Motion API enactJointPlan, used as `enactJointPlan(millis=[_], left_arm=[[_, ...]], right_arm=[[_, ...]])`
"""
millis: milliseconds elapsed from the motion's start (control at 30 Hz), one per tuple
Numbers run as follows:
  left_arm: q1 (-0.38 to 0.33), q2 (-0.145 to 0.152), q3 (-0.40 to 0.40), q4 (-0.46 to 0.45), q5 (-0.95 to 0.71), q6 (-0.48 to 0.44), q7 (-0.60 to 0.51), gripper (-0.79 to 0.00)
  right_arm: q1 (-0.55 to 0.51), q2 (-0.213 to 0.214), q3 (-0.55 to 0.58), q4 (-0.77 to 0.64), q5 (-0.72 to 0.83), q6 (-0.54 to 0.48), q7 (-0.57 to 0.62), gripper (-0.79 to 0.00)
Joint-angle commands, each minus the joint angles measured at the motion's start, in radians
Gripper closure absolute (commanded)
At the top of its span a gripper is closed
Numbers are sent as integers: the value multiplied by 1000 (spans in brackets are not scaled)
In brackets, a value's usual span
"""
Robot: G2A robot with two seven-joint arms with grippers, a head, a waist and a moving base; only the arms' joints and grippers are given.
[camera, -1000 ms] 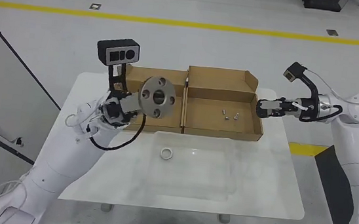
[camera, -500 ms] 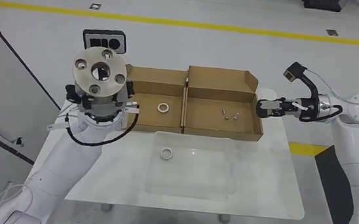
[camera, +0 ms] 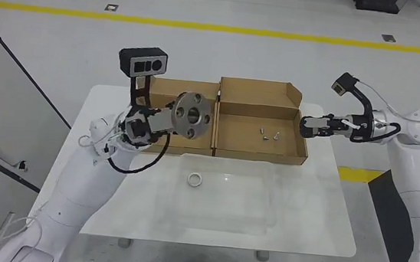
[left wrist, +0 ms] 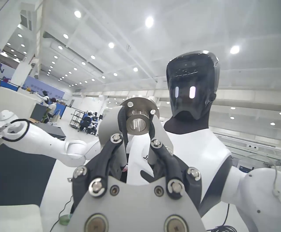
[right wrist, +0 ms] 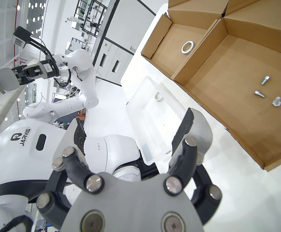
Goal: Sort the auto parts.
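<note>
L gripper [left wrist: 136, 126] holds flanged hub [camera: 193, 115] over left carton [right wrist: 171, 44]; R gripper [right wrist: 134, 119] idle.
L jaws clamped on the hub's neck, flange tilted; R jaws apart beside right carton [right wrist: 241, 66], bolts [right wrist: 260, 93] inside. My call: I level the flange, lower slow, release near the floor, clear of the ring [right wrist: 187, 47]. It looks heavy, so no dropping.

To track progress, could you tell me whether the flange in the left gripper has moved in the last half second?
Yes. The flange moved from outside the left-hand cardboard box to above it.
</note>
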Motion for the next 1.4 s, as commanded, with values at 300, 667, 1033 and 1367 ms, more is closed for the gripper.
enactJointPlan(millis=[300,667,1033,1367], left_arm=[[4,-32,-5,-14,-294,69,-69,0],[10,-54,-11,-1,-308,104,-104,0],[13,-49,-43,25,-109,149,-13,0],[9,-40,-66,101,318,242,157,0]], right_arm=[[0,0,0,0,0,0,0,-785],[0,0,0,0,0,0,0,-785],[0,0,0,0,0,0,0,-785],[0,0,0,0,0,0,0,-785]])
